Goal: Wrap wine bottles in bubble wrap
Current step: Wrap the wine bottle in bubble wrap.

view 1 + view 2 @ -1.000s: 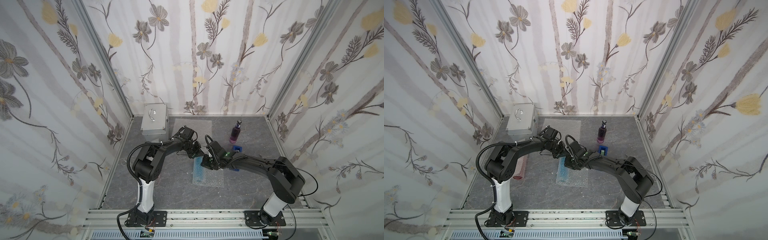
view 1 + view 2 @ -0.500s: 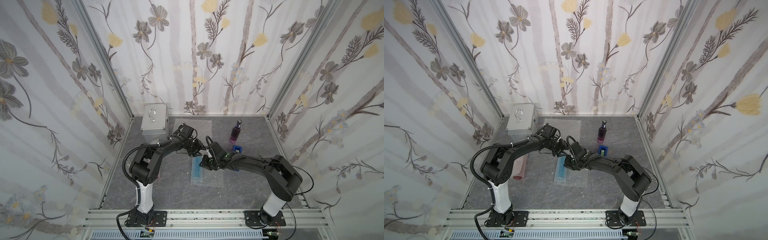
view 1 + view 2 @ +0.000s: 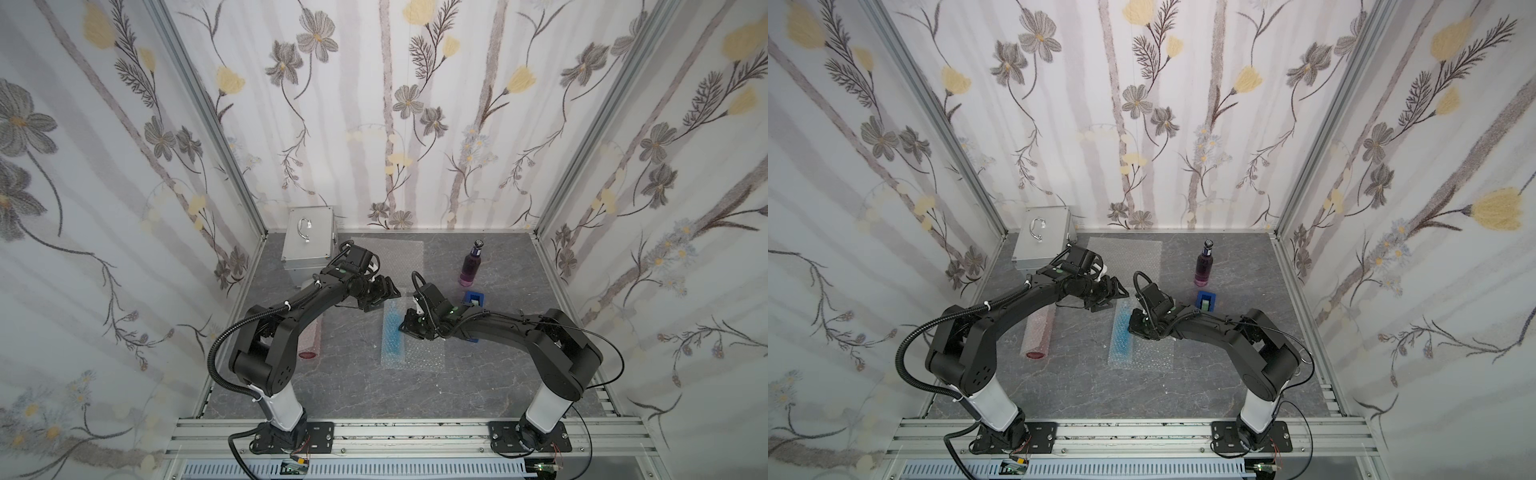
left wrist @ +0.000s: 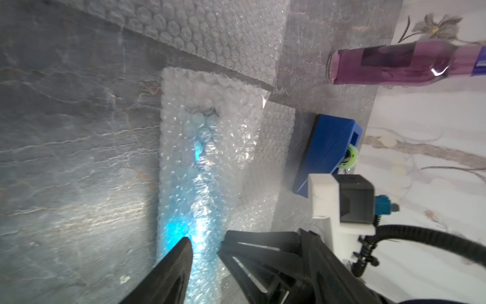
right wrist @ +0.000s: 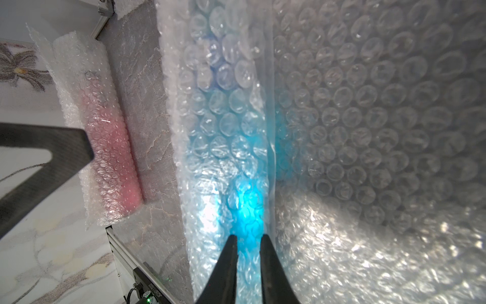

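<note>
— Which bottle are they on?

— The small clear glass bottle of blue liquid (image 3: 391, 340). It lies on its side near the middle of the grey stone-look surface (image 3: 345, 386), rolled into the left part of a clear bubble wrap sheet (image 3: 424, 353). The remainder of that sheet lies flat to its right, so I'd call the roll only part done.

— And the claws?

— The right claw (image 5: 248, 237) is low on the roll, drawn almost shut, with its tips in the plastic. It looks to be nipping a fold, I'd guess so the springy wrap can't uncurl. The left claw (image 4: 203, 239) hangs over the roll's back end with its jaws well apart and nothing in them, free for a fresh hold, I'd say.

— The others?

— The red bottle in its bubble wrap roll (image 3: 311, 340) lies by the left edge, seemingly finished and parked clear. The upright purple bottle (image 3: 470, 266) waits toward the back right, unwrapped, and a second flat bubble wrap sheet (image 3: 390, 249) lies at the back edge. A blue tape dispenser (image 3: 473, 300) sits just beside the working sheet's right side, handy for sealing. A silver metal case (image 3: 309, 241) fills the back left corner.
</note>
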`<state>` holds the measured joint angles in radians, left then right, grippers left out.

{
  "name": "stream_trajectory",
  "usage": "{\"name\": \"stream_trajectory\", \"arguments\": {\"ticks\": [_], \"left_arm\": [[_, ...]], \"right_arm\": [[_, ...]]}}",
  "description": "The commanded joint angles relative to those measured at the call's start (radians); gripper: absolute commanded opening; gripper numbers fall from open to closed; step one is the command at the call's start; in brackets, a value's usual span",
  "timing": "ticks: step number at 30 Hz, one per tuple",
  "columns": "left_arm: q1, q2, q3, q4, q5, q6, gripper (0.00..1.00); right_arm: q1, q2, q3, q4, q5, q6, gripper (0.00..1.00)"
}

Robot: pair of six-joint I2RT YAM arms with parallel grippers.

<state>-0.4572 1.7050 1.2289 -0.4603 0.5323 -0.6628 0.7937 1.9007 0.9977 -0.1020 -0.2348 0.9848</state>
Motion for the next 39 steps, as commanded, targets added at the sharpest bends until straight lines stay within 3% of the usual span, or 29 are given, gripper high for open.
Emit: {"name": "stream_trajectory", "arguments": {"ticks": [1, 9, 31, 39], "left_arm": [[0.002, -0.027, -0.035, -0.065, -0.123, 0.139, 0.76], [-0.005, 0.028, -0.063, -0.061, -0.109, 0.181, 0.76], [-0.055, 0.119, -0.071, -0.051, -0.061, 0.146, 0.50], [-0.078, 0.150, -0.039, -0.073, -0.077, 0.141, 0.50]], "right_arm": [[0.001, 0.011, -0.007, -0.007, -0.002, -0.003, 0.19], [-0.009, 0.002, -0.025, -0.002, 0.001, -0.005, 0.19], [-0.011, -0.017, -0.037, 0.000, 0.005, -0.011, 0.19], [-0.077, -0.130, -0.097, -0.052, 0.037, -0.032, 0.19]]}}
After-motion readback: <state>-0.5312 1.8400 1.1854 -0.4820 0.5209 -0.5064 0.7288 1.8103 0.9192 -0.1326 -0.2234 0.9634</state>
